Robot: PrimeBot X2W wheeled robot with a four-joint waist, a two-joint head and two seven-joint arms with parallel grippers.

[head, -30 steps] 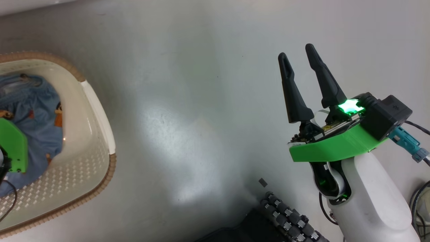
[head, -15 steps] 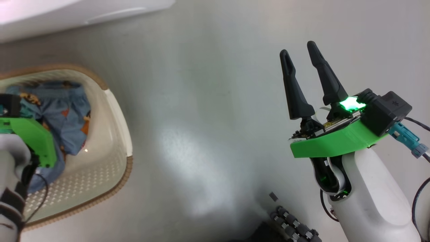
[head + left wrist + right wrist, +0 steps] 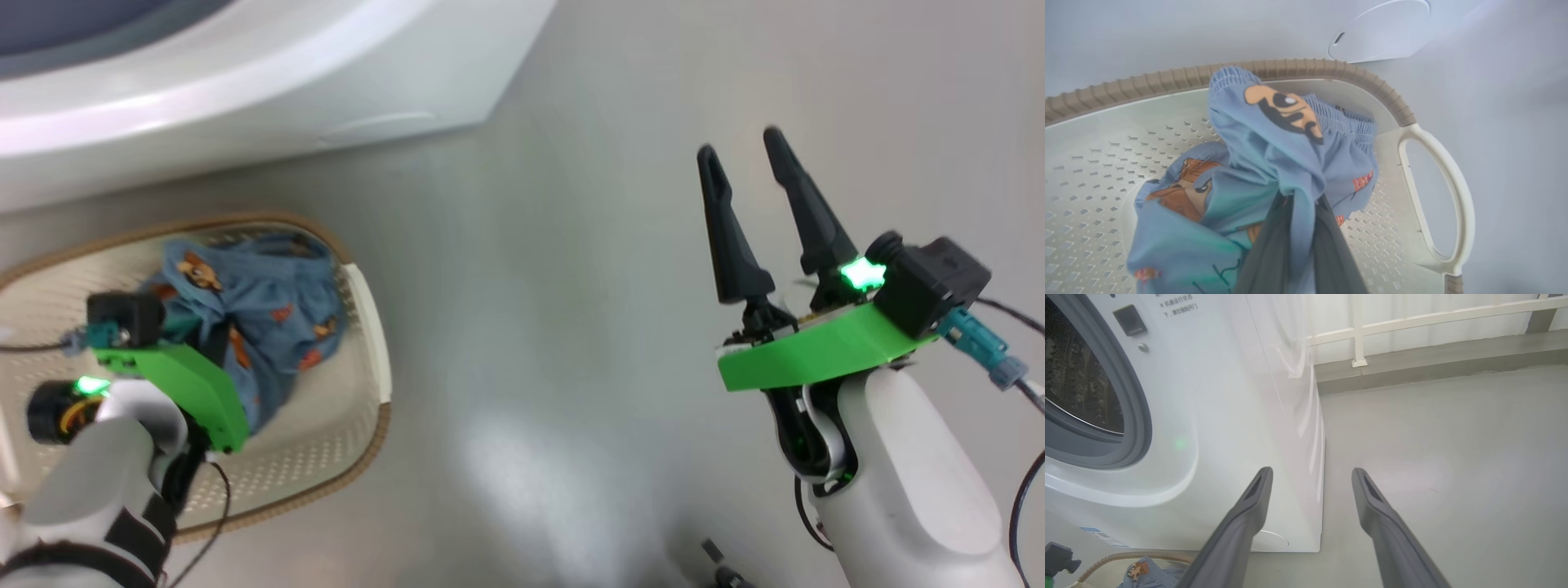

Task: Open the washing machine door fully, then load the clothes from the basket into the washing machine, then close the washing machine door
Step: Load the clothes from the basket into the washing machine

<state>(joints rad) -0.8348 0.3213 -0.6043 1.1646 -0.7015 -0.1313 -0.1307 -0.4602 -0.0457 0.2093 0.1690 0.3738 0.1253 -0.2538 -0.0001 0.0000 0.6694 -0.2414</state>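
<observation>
Where left pincer (image 3: 1300,206) clamps clothes (image 3: 1274,155), tips buried in fabric — right pincer (image 3: 739,145) spread, empty.

The washing machine (image 3: 245,90) is a white box with a rounded front. Its round opening shows a grey rubber gasket (image 3: 1133,416) ringing a perforated steel drum (image 3: 1081,375), and a blue label (image 3: 1098,535) sits low on its front. The basket (image 3: 365,327) stands upright just in front of the washing machine, near its lower front corner. It is cream-white and perforated, with a brown woven-look rim and a looped side handle (image 3: 1453,196). The clothes (image 3: 269,318) are in the basket, on the side nearer the washing machine. They are light-blue fabric printed with orange-brown cartoon animals, pulled up into a bunch with an elastic waistband at the top.
</observation>
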